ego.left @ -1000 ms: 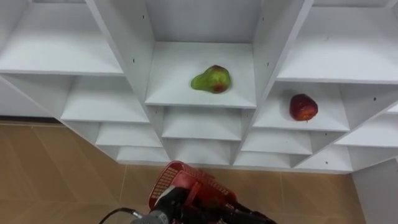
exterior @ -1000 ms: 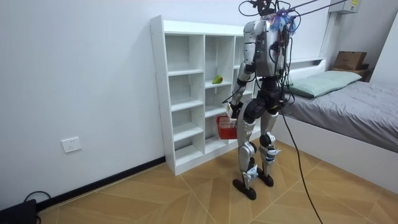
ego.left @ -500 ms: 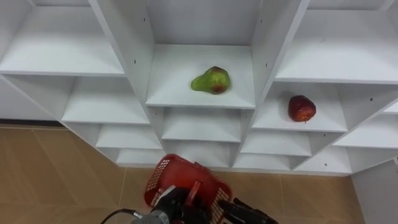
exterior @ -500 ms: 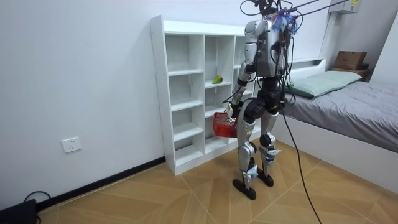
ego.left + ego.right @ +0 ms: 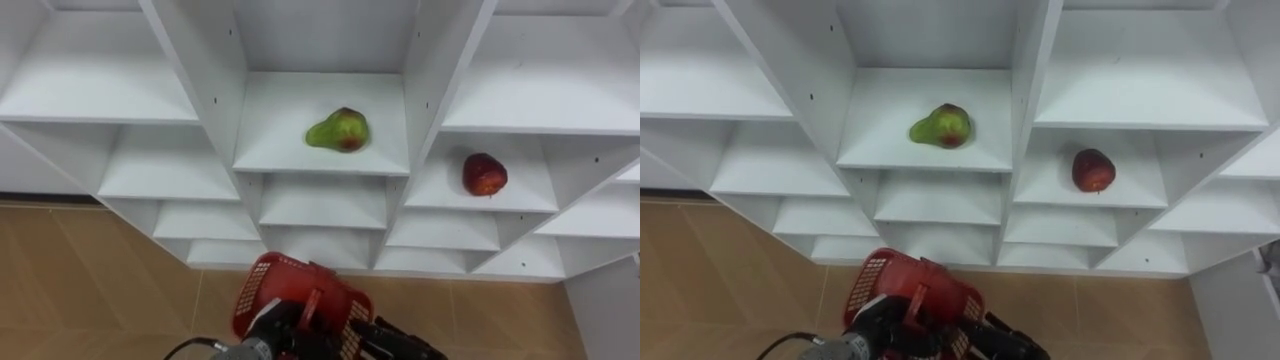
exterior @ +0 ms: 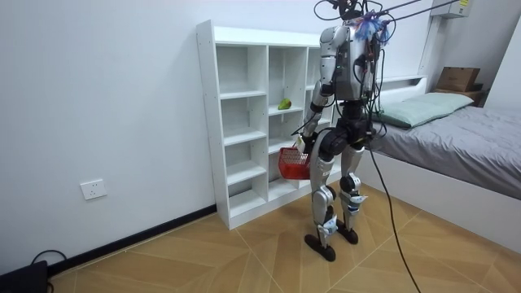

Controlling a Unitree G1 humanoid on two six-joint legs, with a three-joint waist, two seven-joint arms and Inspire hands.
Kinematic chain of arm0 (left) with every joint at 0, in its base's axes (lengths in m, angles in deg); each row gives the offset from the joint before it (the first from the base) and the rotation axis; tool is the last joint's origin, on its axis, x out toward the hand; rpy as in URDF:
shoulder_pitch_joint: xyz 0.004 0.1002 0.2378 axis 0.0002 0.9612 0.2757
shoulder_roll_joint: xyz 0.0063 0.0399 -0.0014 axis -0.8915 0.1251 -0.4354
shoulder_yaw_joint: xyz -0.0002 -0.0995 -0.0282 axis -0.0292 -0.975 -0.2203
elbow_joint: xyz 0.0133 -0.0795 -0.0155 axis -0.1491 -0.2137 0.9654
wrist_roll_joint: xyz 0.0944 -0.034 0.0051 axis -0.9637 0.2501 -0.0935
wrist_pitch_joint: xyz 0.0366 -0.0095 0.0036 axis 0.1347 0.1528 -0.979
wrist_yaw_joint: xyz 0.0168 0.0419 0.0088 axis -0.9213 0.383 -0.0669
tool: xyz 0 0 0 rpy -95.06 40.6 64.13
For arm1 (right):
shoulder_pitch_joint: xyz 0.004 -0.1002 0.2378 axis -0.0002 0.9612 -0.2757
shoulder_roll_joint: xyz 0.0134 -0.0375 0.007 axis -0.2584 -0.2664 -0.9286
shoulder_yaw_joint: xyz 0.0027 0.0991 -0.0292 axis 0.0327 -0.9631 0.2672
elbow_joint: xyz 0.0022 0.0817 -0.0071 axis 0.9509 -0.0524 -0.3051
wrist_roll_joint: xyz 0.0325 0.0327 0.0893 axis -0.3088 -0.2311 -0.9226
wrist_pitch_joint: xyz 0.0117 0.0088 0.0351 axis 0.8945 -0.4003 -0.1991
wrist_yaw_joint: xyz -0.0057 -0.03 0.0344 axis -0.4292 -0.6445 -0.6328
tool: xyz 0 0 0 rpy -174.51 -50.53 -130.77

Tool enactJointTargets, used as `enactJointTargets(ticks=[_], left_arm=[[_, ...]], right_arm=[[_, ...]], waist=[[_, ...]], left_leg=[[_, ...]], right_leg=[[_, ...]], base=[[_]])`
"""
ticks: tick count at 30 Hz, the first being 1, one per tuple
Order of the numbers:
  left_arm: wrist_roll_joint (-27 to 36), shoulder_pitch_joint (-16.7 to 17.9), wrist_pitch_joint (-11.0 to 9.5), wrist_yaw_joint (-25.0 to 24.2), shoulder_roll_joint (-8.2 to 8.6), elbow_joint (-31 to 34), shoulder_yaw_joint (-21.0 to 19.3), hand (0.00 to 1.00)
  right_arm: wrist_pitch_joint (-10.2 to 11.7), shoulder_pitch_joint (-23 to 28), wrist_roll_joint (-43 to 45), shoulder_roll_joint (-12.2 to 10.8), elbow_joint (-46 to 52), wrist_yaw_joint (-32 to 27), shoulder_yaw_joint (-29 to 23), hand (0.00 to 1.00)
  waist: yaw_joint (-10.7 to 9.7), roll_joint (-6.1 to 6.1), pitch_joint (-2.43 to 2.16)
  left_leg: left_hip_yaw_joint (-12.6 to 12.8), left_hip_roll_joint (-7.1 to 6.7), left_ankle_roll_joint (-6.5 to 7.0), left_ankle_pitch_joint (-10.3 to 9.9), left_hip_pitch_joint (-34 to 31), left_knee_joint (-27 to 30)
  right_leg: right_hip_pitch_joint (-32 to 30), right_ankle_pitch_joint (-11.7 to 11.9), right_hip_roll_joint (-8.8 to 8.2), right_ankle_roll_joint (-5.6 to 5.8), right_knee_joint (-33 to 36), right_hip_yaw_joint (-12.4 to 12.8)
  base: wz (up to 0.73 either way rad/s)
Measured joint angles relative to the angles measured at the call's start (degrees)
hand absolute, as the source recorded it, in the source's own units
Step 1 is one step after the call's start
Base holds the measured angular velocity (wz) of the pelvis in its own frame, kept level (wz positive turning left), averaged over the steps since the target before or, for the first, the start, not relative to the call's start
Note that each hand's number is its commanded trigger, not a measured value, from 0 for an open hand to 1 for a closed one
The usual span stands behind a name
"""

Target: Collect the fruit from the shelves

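Note:
A green-red pear (image 5: 340,130) lies on a shelf in the middle column of the white closet (image 6: 232,122). A red apple (image 5: 484,173) sits one shelf lower in the column to its right. Low in front of the closet hangs a red mesh basket (image 5: 290,285), and my left hand (image 5: 278,322) is curled round its handle. The basket looks empty as far as its inside shows. I stand upright close to the closet, facing it, with the basket (image 6: 293,163) at hip height.
The closet's other compartments (image 5: 100,70) hold nothing. Wooden floor (image 5: 90,270) lies below and to my left. A bed (image 6: 456,138) stands close to my right at the room view's right, with a cardboard box (image 6: 457,78) at its head.
The basket has risen a little and swung slightly toward the closet in my left hand. Pear and apple have not moved.

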Motion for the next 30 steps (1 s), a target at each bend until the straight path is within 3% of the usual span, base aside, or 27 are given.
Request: enactJointTargets(ticks=[5, 11, 14, 16, 24, 30], left_arm=[[-0.06, 0.12, 0.03, 1.04, -0.36, -2.24, 1.09, 1.00], [-0.04, 0.51, -0.14, 1.89, -1.46, -2.67, 0.78, 1.00], [0.72, 0.62, -0.33, 2.41, -2.13, -2.63, 0.10, 1.00], [2.21, 0.66, -0.44, 2.44, -2.57, -2.54, -0.52, 1.00], [5.73, 1.98, -0.67, 2.38, -3.90, 2.35, -4.25, 1.00], [6.83, 2.18, -0.84, 3.82, -4.80, 3.38, -5.45, 1.00]], right_arm=[[0.02, 0.05, 1.72, 0.23, -0.03, 0.15, 1.24, 0.00], [0.34, -0.06, 11.27, 0.93, 1.06, 1.26, 1.62, 0.00], [0.58, 0.52, 14.84, 1.14, 3.97, 1.31, 1.78, 0.00], [0.78, 1.18, 17.77, 1.41, 7.97, 1.30, 2.10, 0.00], [1.38, 4.51, 27.64, 4.42, 25.94, 1.29, 2.00, 0.00], [1.44, 5.35, 32.20, 5.82, 37.36, 1.36, 1.96, 0.00]], waist=[[-0.10, -0.20, -0.03], [-0.03, -0.76, -0.20], [0.22, -1.62, -0.27], [0.14, -2.38, -0.66], [0.42, -4.12, -1.10], [0.82, -4.59, -1.03]], left_leg=[[0.04, -0.01, -0.01, 0.20, 0.68, -0.82], [0.18, -0.05, 0.00, 0.20, 1.04, -0.83], [0.45, -0.03, 0.00, 0.20, 1.83, -0.85], [0.47, 0.00, 0.00, 0.20, 2.24, -0.85], [0.34, 0.00, -0.01, 0.18, 4.91, -1.38], [0.13, 0.04, -0.05, 0.11, 7.66, -1.80]], right_leg=[[0.47, 0.00, 0.08, 0.00, -0.37, 0.10], [0.94, -0.06, 0.01, 0.09, -0.63, -0.02], [1.53, -0.17, -0.02, 0.10, -0.43, 0.17], [2.05, -0.17, 0.02, 0.10, -0.57, 0.14], [4.49, -0.40, -0.25, 0.19, -0.47, -0.17], [7.63, -0.35, 0.27, 0.25, -1.68, -0.07]], base=[[0.00], [0.02], [-0.02], [0.00], [0.01], [0.00]])
